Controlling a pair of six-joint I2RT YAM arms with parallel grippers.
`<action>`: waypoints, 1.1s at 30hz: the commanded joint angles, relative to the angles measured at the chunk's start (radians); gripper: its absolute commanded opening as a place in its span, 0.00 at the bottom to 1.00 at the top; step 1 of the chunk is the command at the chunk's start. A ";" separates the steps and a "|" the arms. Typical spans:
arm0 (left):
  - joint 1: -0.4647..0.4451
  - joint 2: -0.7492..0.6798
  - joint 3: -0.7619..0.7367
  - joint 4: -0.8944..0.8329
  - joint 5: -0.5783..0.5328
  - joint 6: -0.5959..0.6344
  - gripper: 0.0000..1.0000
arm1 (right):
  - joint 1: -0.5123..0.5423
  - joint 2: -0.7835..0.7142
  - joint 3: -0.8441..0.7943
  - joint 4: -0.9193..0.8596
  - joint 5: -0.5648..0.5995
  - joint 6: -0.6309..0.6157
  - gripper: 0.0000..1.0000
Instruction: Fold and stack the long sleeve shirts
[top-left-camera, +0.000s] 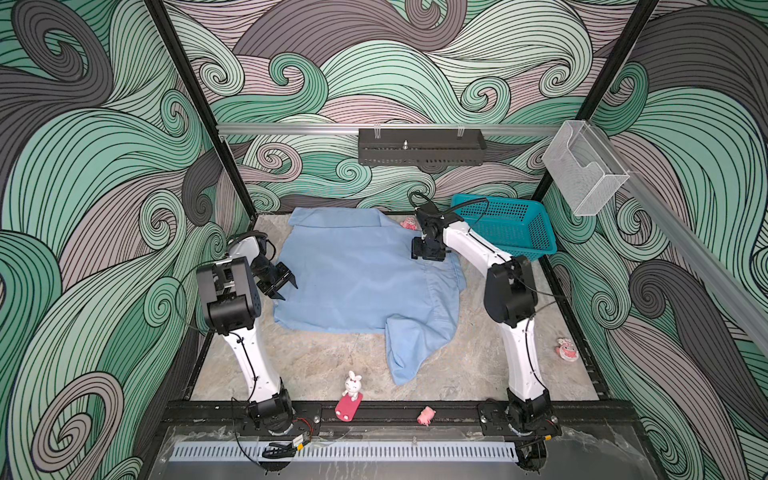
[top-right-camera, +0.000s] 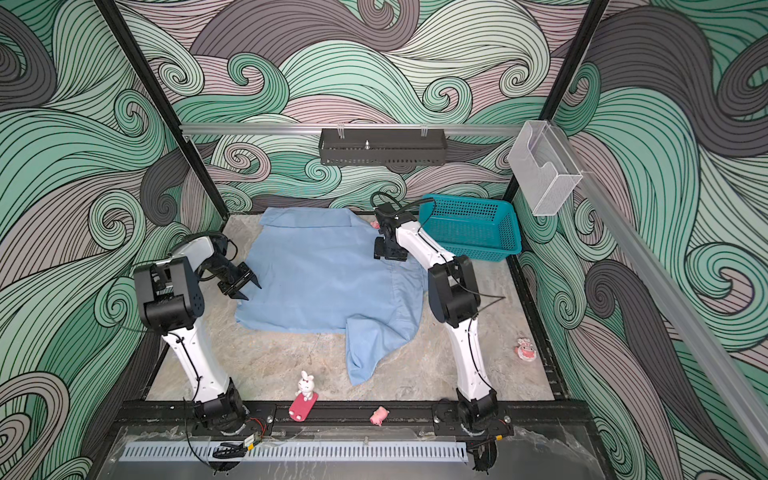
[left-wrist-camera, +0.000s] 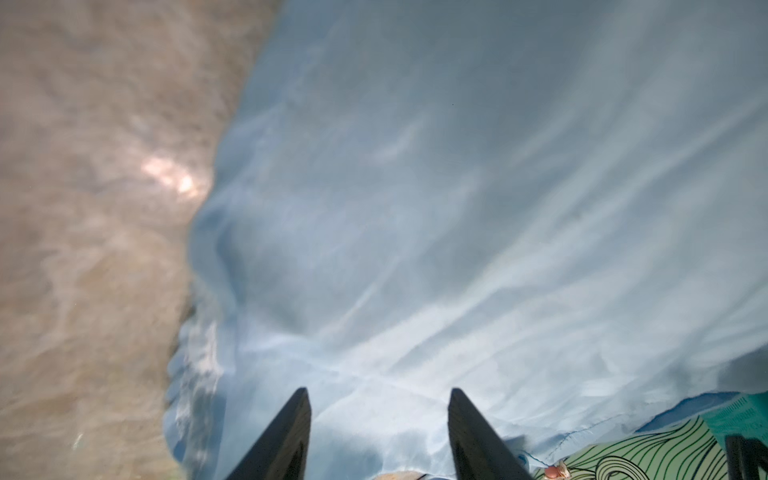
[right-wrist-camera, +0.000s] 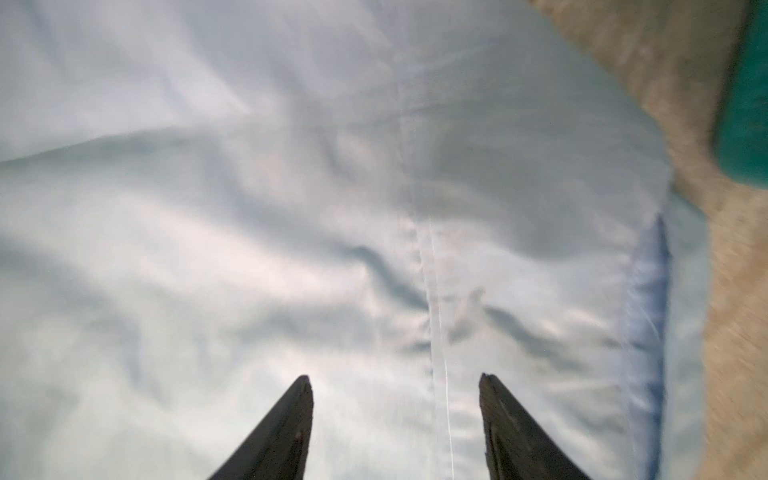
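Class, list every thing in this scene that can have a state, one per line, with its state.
light blue shirt, spread on the table, one sleeve trailing forward, not gripped.
left claw, open, empty, at the shirt's left edge.
right claw, open, empty, over the shirt's right side.
teal basket, open side up, nothing seen inside.
rabbit figure, standing upright.

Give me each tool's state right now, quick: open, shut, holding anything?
Left tool: open, holding nothing, by the light blue shirt's edge.
Right tool: open, holding nothing, over the shirt.
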 joint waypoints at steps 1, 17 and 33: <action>0.003 -0.212 -0.039 0.010 0.022 -0.030 0.59 | 0.100 -0.241 -0.149 -0.019 0.103 -0.005 0.70; 0.005 -0.762 -0.539 0.132 0.037 -0.107 0.60 | 0.532 -0.904 -1.084 0.168 -0.084 0.443 0.69; 0.006 -0.935 -0.577 0.075 0.050 -0.109 0.60 | 0.553 -0.766 -1.100 0.310 -0.096 0.396 0.00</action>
